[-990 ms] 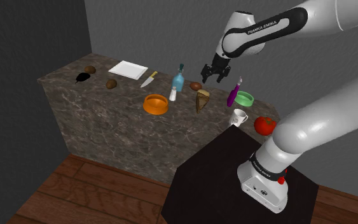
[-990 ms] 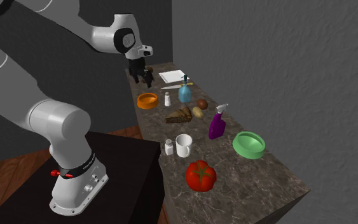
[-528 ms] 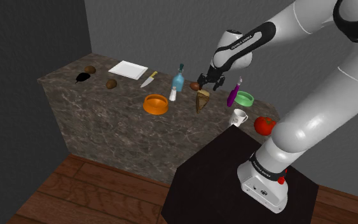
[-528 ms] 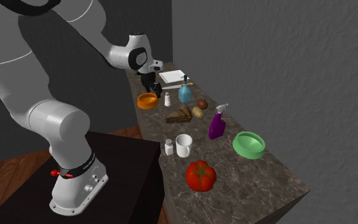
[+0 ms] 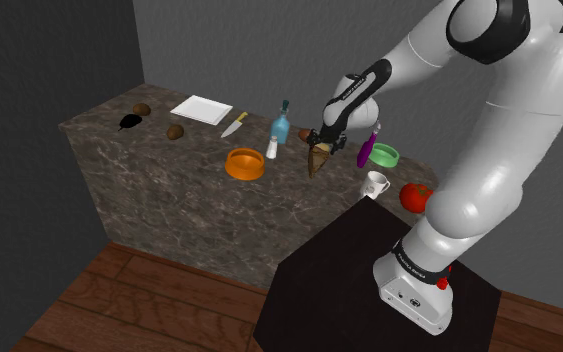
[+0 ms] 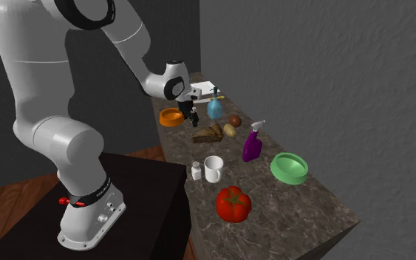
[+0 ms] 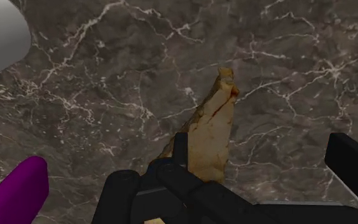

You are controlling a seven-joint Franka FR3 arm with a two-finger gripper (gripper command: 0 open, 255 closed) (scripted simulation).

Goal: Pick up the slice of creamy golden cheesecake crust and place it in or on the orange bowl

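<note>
Marbled dark counter (image 5: 149,170): end effector (image 7: 263,153) spread, set low over the cheesecake slice (image 7: 210,130).
Slice lies on the counter, apart from the orange bowl (image 5: 245,163), close against one finger and far from the other. Risk: an off-centre closure likely shoves or tips it instead of clamping.

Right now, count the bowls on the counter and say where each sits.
2. The orange bowl sits by the white shaker near the blue bottle; the green bowl sits beside the purple spray bottle. None seems hidden.
</note>
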